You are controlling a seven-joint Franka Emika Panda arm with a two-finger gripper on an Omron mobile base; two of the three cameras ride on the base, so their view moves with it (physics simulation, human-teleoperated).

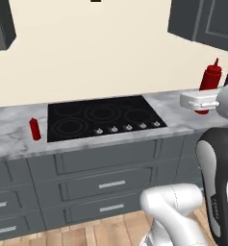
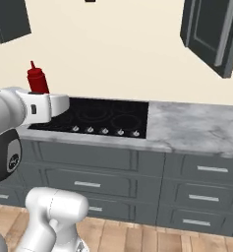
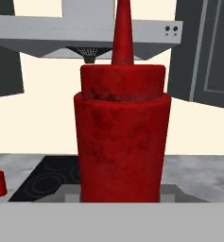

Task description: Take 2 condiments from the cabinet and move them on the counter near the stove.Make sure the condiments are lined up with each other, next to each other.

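Fingers of the gripper (image 3: 120,197) are clamped on an upright red bottle (image 3: 122,142), held in the air in front of the stove (image 1: 103,117) by the level, outstretched hand, while the second bottle (image 1: 35,129) stands left of the stove; neither carries readable writing.

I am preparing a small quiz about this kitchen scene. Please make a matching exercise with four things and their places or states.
Things:
1. held red bottle
2. second red bottle
3. stove
4. cabinet door

Places or states:
A. swung open on the wall
B. standing on the counter left of the stove
C. set flat into the counter
D. gripped by the gripper

Pairs: 1-D, 2-B, 3-C, 4-A
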